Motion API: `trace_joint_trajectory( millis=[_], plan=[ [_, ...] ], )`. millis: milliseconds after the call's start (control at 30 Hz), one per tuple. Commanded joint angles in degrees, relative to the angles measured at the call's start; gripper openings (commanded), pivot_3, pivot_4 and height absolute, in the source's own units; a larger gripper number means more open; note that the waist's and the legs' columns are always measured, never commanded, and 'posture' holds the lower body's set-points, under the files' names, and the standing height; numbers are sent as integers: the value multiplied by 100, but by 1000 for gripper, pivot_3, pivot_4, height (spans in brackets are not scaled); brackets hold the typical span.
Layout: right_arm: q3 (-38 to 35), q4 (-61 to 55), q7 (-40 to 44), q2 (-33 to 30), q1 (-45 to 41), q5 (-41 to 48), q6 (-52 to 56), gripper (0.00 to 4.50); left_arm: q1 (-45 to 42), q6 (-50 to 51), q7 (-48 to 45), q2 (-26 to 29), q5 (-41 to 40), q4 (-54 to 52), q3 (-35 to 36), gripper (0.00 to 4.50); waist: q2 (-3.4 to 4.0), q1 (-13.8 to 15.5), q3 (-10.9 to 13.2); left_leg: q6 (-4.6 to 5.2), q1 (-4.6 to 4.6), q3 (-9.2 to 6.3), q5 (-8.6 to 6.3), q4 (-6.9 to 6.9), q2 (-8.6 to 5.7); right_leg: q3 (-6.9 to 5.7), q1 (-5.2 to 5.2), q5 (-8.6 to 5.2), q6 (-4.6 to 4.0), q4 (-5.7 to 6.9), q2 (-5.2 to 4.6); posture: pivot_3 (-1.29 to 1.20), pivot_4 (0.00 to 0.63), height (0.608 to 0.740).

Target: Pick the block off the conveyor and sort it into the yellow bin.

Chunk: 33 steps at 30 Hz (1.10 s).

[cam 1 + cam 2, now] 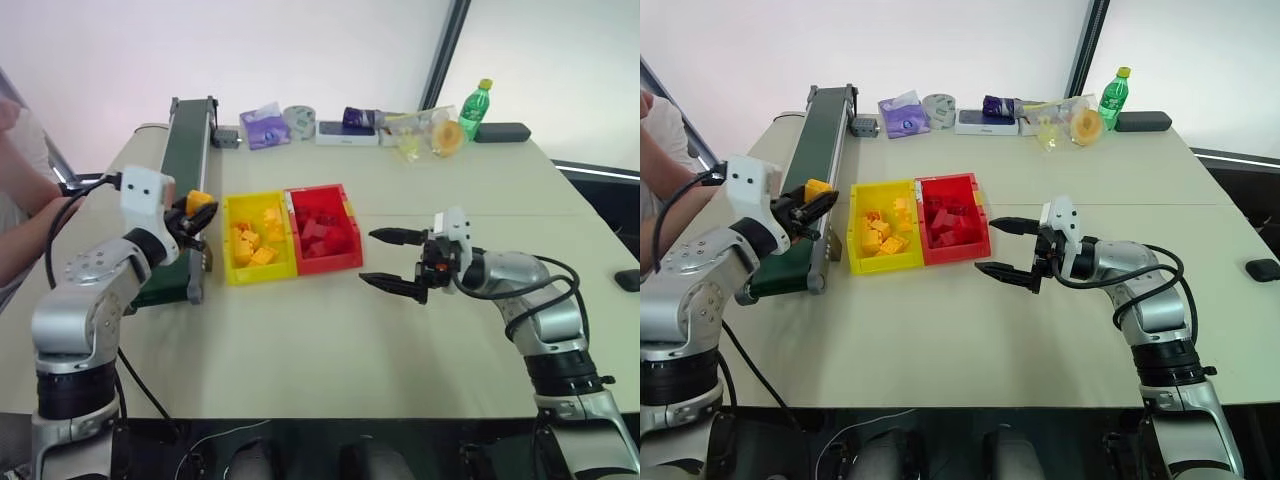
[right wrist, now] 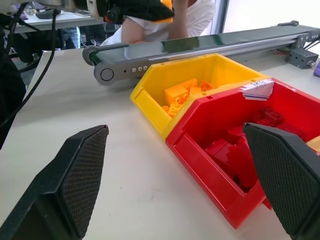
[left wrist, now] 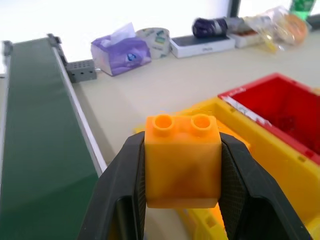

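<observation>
The left gripper (image 3: 182, 200) is closed on the block (image 3: 182, 161): the two black fingers (image 3: 125, 190) are pressed flat against opposite side faces, with the studded top standing clear above them. In the head views the block (image 1: 200, 202) is seen raised off the belt, held between the conveyor (image 1: 185, 160) and the yellow bin (image 1: 230, 240), just beside the bin's near wall but not yet over its opening. The grip is judged square and secure, since the block sits upright and is not tilted between the pads.

The step in hand is judged to be the carry: the pick is done and the drop is not yet made. The next move calls for the block to be brought across the bin wall until it hangs over the yellow compartment, then for the fingers to be let apart. Care is needed not to overshoot, because the red bin (image 1: 345, 250) is joined directly to the yellow one along its far side.

The block is a yellow-orange plastic brick, roughly cubic, with two round hollow studs on top and smooth, slightly glossy faces. Several like-coloured bricks already lie in the yellow bin; dark red ones lie in the red bin.

The right gripper (image 1: 392, 260) hangs over bare table beside the red bin, its fingers spread wide and holding nothing.

A person's arm (image 1: 20, 190) rests at the table edge beyond the conveyor.
</observation>
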Motion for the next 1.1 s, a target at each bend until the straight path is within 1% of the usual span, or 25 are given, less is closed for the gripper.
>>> trace_joint_trajectory(
  millis=[33,267,333,467,500,533,633,667,800,900,1000,1100],
  plan=[
    [-79,-102,-45,11,-111,21,-124,4500,-515,-315,130,-206,188,584,-285,1309,0,28,0,1,0,-1,0,2,0,0,2,0,0,0,-2,0,150,740],
    [-56,-366,-127,12,80,99,-29,4500,-1060,-457,520,-896,557,1376,-873,1309,0,0,0,4,-1,-9,-2,1,-4,1,10,0,1,-8,3,0,150,740],
    [-39,-413,-195,59,91,86,-36,4500,-1171,-802,520,-961,833,1601,-1128,1309,0,-14,0,4,-2,-10,-2,1,-3,1,9,0,1,-9,7,0,150,740],
    [-50,-450,-346,135,61,81,-38,4500,-1277,-763,670,-1221,806,1821,-1079,1309,0,-27,0,2,-2,-9,-1,2,-1,2,8,0,1,-8,7,0,150,740],
    [-54,-464,-372,145,62,86,-30,4500,-1279,-773,697,-1279,784,1824,-1044,2384,0,-24,0,2,-2,-9,-1,2,-1,1,8,0,1,-8,7,0,150,740],
    [-55,-475,-388,151,67,87,-25,4500,-1289,-800,795,-1313,832,1839,-1008,2681,0,-16,0,3,-2,-9,-1,2,-1,1,8,0,1,-8,7,0,150,740],
    [-62,-510,-416,143,104,87,-20,4500,-1271,-803,689,-1323,743,1749,-953,4293,0,-10,0,3,-2,-9,-1,3,-2,2,9,0,2,-8,7,0,150,740],
    [-66,-504,-415,132,117,77,-31,4500,-1267,-754,707,-1320,722,1688,-922,4458,0,-11,0,3,-2,-9,-1,3,-2,1,9,0,2,-8,7,0,150,740],
    [-78,-498,-406,112,127,89,-25,4500,-1220,-715,593,-1182,513,1321,-681,4458,0,-11,0,2,-2,-9,-1,4,-2,1,9,0,2,-8,7,0,150,740],
    [-97,-461,-371,78,128,87,-40,4500,-1040,-439,468,-922,205,955,-291,4458,0,-28,0,2,-2,-9,-1,2,-1,1,9,0,2,-8,6,0,150,740],
    [-116,-381,-303,14,106,63,-65,4500,-608,-321,106,-361,-98,503,206,4458,3,-64,2,2,0,-8,-1,-2,2,2,7,0,1,-8,6,0,150,740],
    [-164,-311,-174,-129,134,54,-86,4500,120,-819,-410,423,46,369,540,4458,5,-69,3,0,1,-9,0,-4,4,4,4,0,1,-8,7,0,150,740]
  ],
)
